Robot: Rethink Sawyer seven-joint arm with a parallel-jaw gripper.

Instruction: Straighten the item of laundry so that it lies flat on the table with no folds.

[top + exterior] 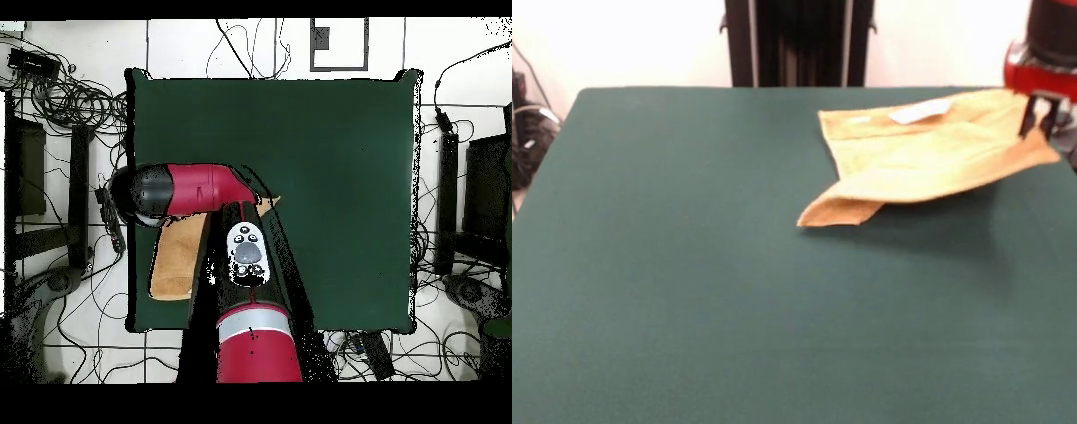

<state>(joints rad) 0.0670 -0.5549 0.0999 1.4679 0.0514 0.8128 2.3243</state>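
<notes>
Green table (689, 291); towel (927, 159) edge raised, clamped in tool (1039, 119).

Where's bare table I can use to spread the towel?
The table is bare across the whole near half and the side away from the towel. The crowded part is the far corner by the pedestal, where the folded towel lies with one edge lifted at the gripper.

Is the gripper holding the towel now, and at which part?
The gripper seems to hold the orange-tan towel at its raised corner near the table edge; finger contact cannot be confirmed.
</notes>
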